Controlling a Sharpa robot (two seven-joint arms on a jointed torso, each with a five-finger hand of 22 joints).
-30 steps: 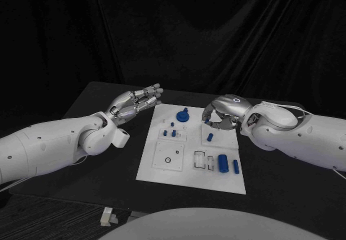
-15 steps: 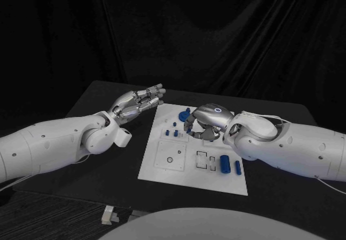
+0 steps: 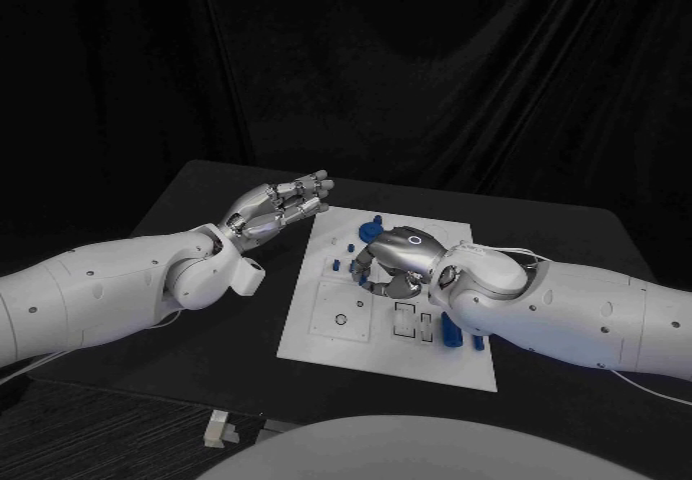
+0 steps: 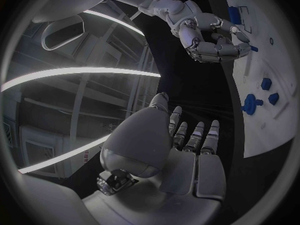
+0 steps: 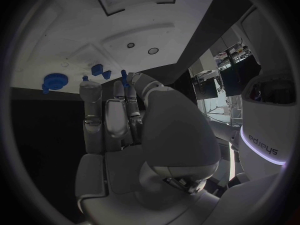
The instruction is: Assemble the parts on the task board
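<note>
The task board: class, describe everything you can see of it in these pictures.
The task board is a flat white rectangular plate lying on the black table, between the two arms. It carries small blue parts and dark-outlined recesses. The right robot hand is above its middle, fingers curled; the left robot hand is open beside its far-left corner.

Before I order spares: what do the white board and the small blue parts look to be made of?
The board looks like matte white plastic or painted sheet: flat, even, without glare. The blue parts look like moulded or printed plastic: uniform colour, dull surface. Neither can be confirmed from these pictures.
</note>
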